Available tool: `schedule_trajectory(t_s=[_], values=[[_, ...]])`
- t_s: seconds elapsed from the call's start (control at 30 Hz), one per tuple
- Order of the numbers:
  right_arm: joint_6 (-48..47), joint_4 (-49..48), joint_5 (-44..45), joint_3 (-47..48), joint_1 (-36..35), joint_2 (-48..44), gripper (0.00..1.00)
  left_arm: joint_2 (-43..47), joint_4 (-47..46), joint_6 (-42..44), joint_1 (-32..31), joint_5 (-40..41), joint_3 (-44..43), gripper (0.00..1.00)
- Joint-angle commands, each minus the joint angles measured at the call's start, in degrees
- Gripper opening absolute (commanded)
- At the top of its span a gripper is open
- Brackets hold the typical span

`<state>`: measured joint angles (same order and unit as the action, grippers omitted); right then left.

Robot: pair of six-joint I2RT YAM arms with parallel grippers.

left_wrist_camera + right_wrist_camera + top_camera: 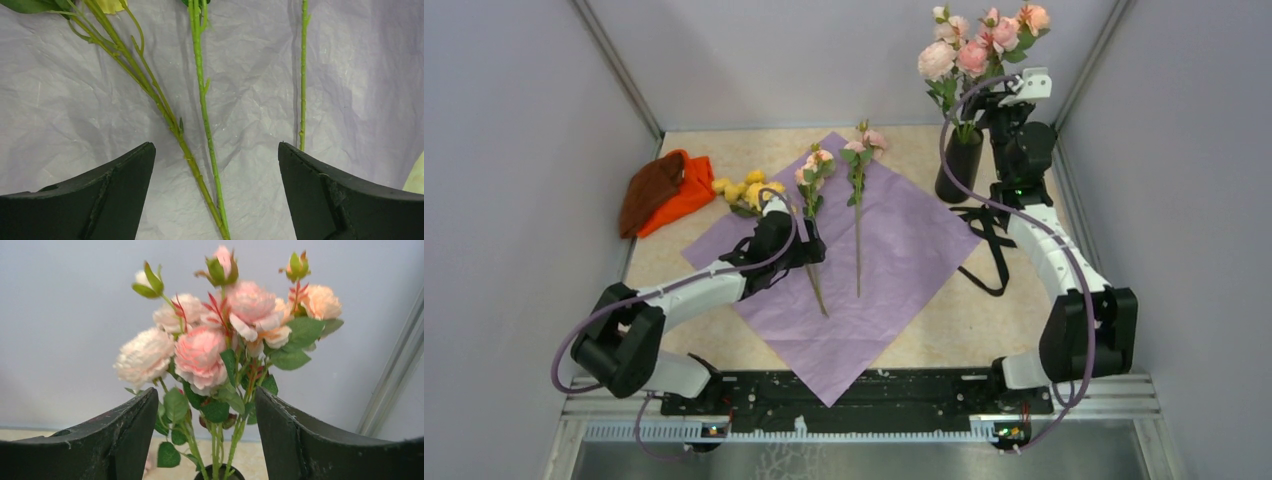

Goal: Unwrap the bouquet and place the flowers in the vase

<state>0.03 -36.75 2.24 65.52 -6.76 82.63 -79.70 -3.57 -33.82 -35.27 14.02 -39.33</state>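
Note:
The bouquet's lilac paper (894,260) lies spread flat on the table, with three loose flowers on it: a yellow one (746,190) and two pink stems (815,168) (861,150). My left gripper (802,248) hovers low over the paper, open. Two green stems (202,100) (150,90) run between its fingers and cross near the bottom; a third stem (302,75) lies past the right finger. The black vase (959,165) stands at the back right, holding several pink and peach flowers (979,45). My right gripper (1016,95) is open beside those stems (220,440), above the vase rim (220,474).
An orange-and-brown cloth bundle (664,190) lies at the back left. A black ribbon (989,250) trails on the table between the vase and the right arm. Grey walls close in on both sides and at the back.

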Motion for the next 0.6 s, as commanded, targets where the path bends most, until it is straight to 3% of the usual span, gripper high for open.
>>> schedule_trajectory(t_s=[0.0, 0.23, 0.4, 0.5, 0.57], values=[[2.2, -2.1, -4.7, 0.3, -0.7, -7.4, 0.70, -2.8, 2.8, 0.3, -0.2, 2.1, -3.9, 0.99], [2.2, -0.9, -6.5, -0.1, -1.7, -10.3, 0.70, -8.5, 4.0, 0.1, -0.2, 4.0, -9.6, 0.99], [4.8, -3.2, -7.5, -5.6, -3.8, -13.8, 0.69, -16.8, 9.7, 3.8, -0.1, 9.4, -20.1, 0.99], [5.8, -4.3, -7.4, -9.4, -6.6, -15.5, 0.64, -23.2, 15.8, 5.1, 0.0, 14.6, -28.7, 0.96], [5.8, -4.4, -6.7, -11.4, -8.5, -16.5, 0.54, -25.9, 18.4, 5.1, 0.4, 14.9, -32.5, 0.89]])
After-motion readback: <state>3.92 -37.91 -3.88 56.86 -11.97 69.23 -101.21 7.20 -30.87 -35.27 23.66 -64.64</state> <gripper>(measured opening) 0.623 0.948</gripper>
